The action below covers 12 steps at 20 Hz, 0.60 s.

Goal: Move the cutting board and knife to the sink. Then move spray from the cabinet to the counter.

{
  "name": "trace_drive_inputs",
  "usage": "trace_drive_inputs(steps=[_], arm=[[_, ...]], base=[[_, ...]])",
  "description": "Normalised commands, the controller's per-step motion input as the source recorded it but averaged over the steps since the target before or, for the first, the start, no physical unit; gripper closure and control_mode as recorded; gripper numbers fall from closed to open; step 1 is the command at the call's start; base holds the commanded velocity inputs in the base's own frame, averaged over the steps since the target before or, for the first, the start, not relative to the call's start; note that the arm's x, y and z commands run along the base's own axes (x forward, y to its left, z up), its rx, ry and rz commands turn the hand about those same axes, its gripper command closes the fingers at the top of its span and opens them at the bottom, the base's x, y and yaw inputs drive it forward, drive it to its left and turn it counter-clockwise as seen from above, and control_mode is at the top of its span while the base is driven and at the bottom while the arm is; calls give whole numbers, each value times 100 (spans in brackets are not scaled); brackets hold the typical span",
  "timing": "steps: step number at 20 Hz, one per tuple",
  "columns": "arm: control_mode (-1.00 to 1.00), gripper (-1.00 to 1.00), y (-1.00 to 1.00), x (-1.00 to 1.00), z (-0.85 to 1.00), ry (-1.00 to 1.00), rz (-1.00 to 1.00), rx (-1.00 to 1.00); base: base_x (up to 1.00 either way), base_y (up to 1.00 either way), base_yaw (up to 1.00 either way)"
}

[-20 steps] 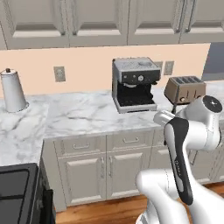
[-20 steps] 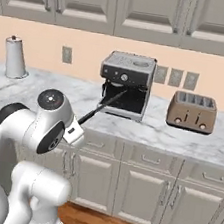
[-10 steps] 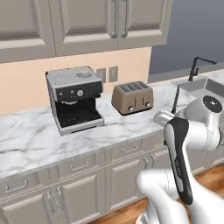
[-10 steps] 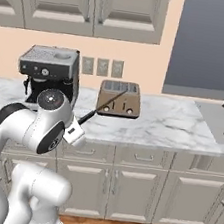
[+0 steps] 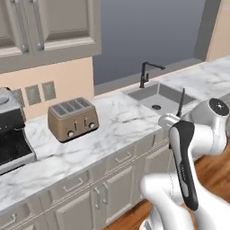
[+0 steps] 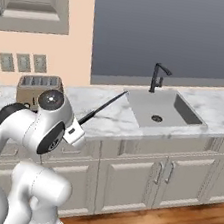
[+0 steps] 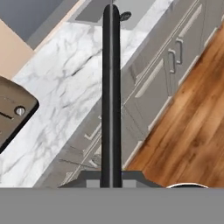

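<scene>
Gripper (image 7: 111,179) is clamped nearly shut on the knife (image 7: 111,87), which juts ahead of the hand toward the sink (image 6: 182,111) at 1 o'clock; it should carry blade-first over the basin, lower well inside the walls, then release.

White glossy arm (image 5: 202,134), rounded bulbous links; dark grey joint bands and round end cap; small white wrist block nearest sink (image 6: 159,110)
</scene>
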Motion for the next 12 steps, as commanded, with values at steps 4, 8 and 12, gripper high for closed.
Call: trace_drive_inputs(steps=[4, 8, 12], arm=[[100, 100, 0, 0, 0, 0, 0, 0], [100, 100, 0, 0, 0, 0, 0, 0], [100, 100, 0, 0, 0, 0, 0, 0]], base=[[82, -76, -24], [94, -72, -12], [87, -63, -1]])
